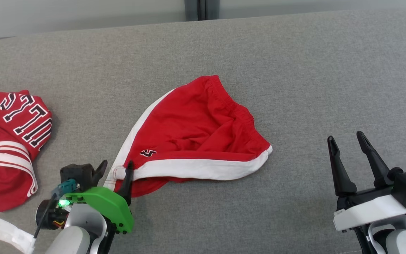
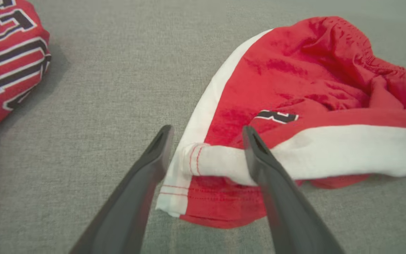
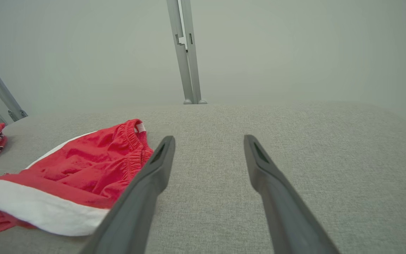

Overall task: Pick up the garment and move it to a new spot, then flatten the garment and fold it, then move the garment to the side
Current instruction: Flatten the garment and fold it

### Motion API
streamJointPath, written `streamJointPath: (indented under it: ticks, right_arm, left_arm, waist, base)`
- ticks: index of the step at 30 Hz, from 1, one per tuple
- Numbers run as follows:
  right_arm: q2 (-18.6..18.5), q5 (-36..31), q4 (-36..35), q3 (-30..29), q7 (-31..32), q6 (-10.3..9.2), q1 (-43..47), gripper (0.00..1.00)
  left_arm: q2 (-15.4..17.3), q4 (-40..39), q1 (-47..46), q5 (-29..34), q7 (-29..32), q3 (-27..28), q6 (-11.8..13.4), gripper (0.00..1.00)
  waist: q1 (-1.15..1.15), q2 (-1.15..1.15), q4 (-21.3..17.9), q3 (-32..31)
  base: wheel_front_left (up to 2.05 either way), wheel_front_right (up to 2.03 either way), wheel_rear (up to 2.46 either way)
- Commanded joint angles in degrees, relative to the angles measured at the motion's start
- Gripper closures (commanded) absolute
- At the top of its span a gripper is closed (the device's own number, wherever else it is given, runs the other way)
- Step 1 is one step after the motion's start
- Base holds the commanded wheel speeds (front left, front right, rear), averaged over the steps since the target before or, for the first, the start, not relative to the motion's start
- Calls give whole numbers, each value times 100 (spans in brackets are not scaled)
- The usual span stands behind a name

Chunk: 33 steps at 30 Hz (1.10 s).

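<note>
The left pincer (image 1: 116,168) stands open at a corner of the red shorts (image 1: 196,123) on the grey surface (image 1: 294,70). The right pincer (image 1: 346,137), open too, is well apart.

Grey fabric-covered surface (image 1: 294,70), far-left corner rounded. Red shorts (image 1: 196,130) with white trim lie crumpled at centre, slightly left. Red jersey (image 1: 9,141) with black-white lettering bunched at left edge. White strip (image 1: 5,234) near-left, just beside jersey.

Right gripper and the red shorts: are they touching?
Apart. In the head view, a stretch of bare grey cushion lies between the open right gripper and the red shorts.
</note>
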Motion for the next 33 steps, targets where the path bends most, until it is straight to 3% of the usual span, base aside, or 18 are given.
streamJointPath:
  ticks: [1,6,10,12,13,14,15,22,33]
  right_arm:
    - [-24,25,21,15,-40,1,-85,0]
    - [-36,47,93,44,-89,1,-161,0]
    - [-34,54,153,45,-113,1,-189,0]
    - [-21,54,175,21,-127,1,-193,0]
    - [-15,53,189,14,-137,1,-197,0]
    - [-11,55,204,13,-133,1,-195,0]
    - [-8,55,219,12,-128,1,-198,0]
    - [-137,111,347,244,1,1,-315,0]
    - [-577,419,1296,1572,195,1,-938,0]
  left_arm:
    - [-19,73,-106,-85,58,8,-43,0]
    - [-32,309,-149,-282,490,-121,-190,0]
    - [-39,293,-32,-282,569,-187,-132,0]
    - [-37,232,33,-274,579,-218,-105,23]
    - [-25,192,42,-244,560,-219,-84,64]
    - [-24,155,46,-227,541,-216,-56,90]
    - [-11,111,53,-206,541,-222,-49,100]
    - [129,-414,-3,44,315,-166,164,100]
    - [74,-854,-189,194,219,-258,236,100]
  waist:
    - [0,0,-50,113]
    - [0,0,-90,206]
    - [0,0,-102,241]
    - [0,0,-89,248]
    - [0,0,-79,251]
    - [0,0,-67,251]
    - [0,0,-56,250]
    - [0,0,106,294]
    - [0,0,480,629]
  base:
    - [0,0,0]
    - [0,0,0]
    - [0,0,0]
    - [0,0,0]
    - [0,0,0]
    - [0,0,0]
    - [0,0,0]
    - [0,0,0]
    - [0,0,0]
